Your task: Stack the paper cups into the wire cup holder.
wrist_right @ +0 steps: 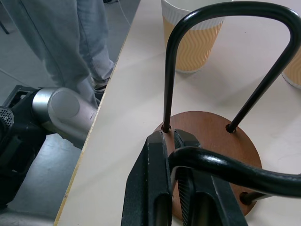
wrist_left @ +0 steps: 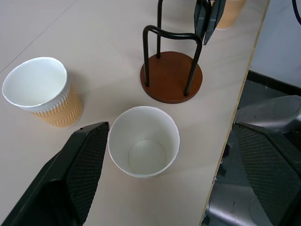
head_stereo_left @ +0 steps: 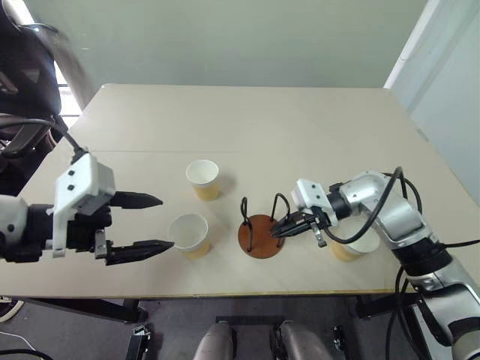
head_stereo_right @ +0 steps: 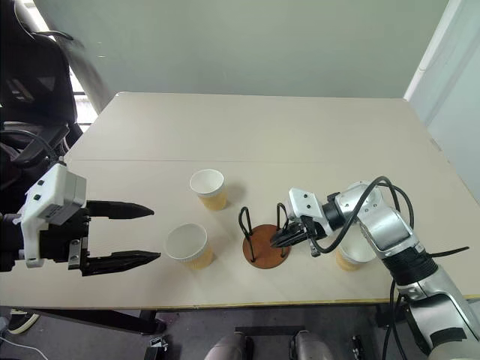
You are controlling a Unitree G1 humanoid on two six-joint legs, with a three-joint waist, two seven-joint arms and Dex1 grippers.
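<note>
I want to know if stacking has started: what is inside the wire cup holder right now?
No cup: the wire cup holder shows a bare brown base. The right gripper is shut on one wire loop, covering a little of the base.

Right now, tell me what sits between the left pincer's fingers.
One paper cup, upright and empty, stands between the open left pincer fingers, untouched, in the left wrist view.
</note>
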